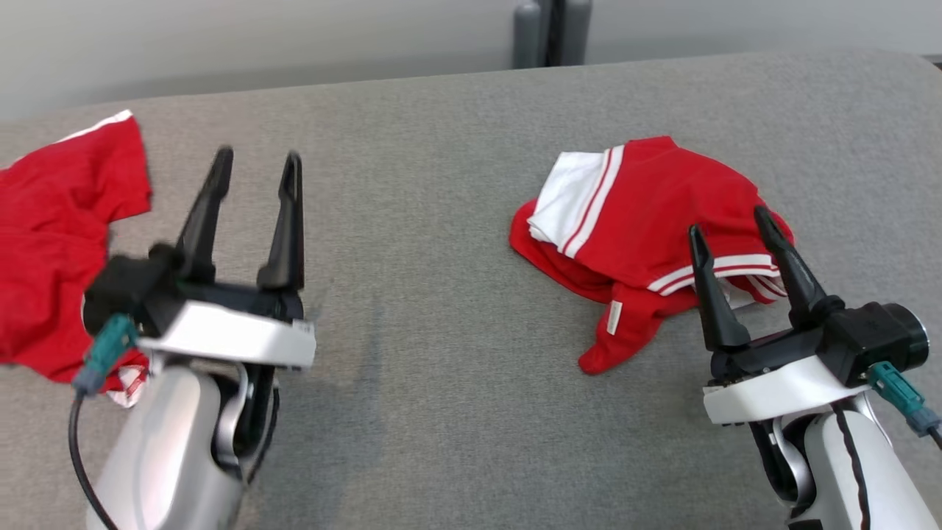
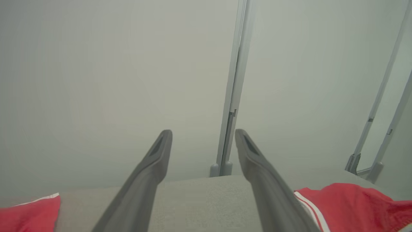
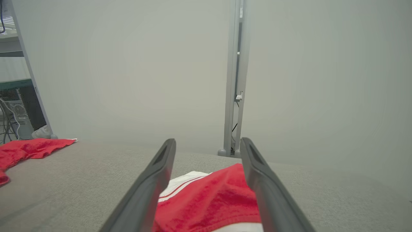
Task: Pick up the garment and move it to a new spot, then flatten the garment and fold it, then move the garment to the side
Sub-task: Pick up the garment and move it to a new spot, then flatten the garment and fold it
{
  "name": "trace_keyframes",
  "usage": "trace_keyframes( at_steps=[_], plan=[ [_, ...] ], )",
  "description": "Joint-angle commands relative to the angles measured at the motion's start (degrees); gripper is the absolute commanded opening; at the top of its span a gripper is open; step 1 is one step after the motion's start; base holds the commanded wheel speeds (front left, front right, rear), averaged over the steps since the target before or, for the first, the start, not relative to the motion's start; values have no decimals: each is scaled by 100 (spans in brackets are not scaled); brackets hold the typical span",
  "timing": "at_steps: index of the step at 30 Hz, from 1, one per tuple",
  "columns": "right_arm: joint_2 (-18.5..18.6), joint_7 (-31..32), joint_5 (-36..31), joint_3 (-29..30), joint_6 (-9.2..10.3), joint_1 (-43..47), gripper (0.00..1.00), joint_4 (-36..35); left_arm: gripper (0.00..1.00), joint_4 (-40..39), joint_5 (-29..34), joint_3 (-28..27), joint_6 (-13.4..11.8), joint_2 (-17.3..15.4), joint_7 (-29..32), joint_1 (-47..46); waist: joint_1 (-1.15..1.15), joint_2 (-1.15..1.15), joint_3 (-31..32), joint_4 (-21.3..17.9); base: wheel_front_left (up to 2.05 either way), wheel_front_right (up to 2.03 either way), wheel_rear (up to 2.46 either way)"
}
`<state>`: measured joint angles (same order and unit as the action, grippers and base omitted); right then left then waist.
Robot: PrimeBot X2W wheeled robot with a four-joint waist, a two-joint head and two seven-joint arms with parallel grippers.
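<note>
Since nothing is held at this moment, the risk lies mainly in the next grasp. The left end effector [image 1: 259, 154] stands wide open above the grey counter [image 1: 427, 221]. The right end effector [image 1: 728, 222] is wide open too and points at the near edge of the crumpled garment [image 1: 662, 199]. This garment, red with a white panel and stripes, lies in a heap on the right part of the counter. A second red garment [image 1: 51, 221] lies spread at the far left, just beside the left arm [image 1: 169, 442].

I judge that the heap is the dangerous point. Its layers are folded over each other, so a pinch may take several layers together, and the cloth would then rise as a lump and not open flat. It is also not certain which of the two red pieces the task means.

Whether the right fingertips touch the cloth I cannot tell. The second red garment is cut off by the picture edge and partly covered by the left arm. The left end effector is blurred, and the kind of garment is hard to make out
</note>
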<state>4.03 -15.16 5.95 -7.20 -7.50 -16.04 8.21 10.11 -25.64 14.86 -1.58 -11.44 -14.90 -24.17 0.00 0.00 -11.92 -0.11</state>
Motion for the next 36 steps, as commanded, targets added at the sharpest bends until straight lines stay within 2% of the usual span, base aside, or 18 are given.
trace_keyframes(
  at_steps=[1,5,11,16,20,28,36],
  plan=[
    [70,-16,-45,3,2,58,100,38,100,-132,132,-178,52,135,-20,330,0,0,118,166,0,0,0],
    [111,-16,-60,-44,2,116,100,107,100,-242,420,-468,202,468,-20,902,0,0,167,284,0,0,0],
    [117,-16,-90,-23,2,142,100,158,100,-320,704,-687,397,737,-20,1206,0,0,190,373,0,0,0],
    [177,-16,-195,-117,2,60,100,257,100,-336,897,-775,539,820,-20,1232,0,0,140,427,0,0,0],
    [332,60,-541,-296,2,-116,100,602,100,-252,922,-813,594,845,-21,1187,0,0,64,495,0,0,0],
    [669,837,-908,-902,2,-726,100,1400,100,-224,590,-542,487,845,-21,1084,0,0,-131,721,0,0,0],
    [933,1325,-1021,-1117,2,-1093,100,1858,100,-209,389,-392,409,846,-21,1050,0,0,-225,933,0,0,0]
  ],
)
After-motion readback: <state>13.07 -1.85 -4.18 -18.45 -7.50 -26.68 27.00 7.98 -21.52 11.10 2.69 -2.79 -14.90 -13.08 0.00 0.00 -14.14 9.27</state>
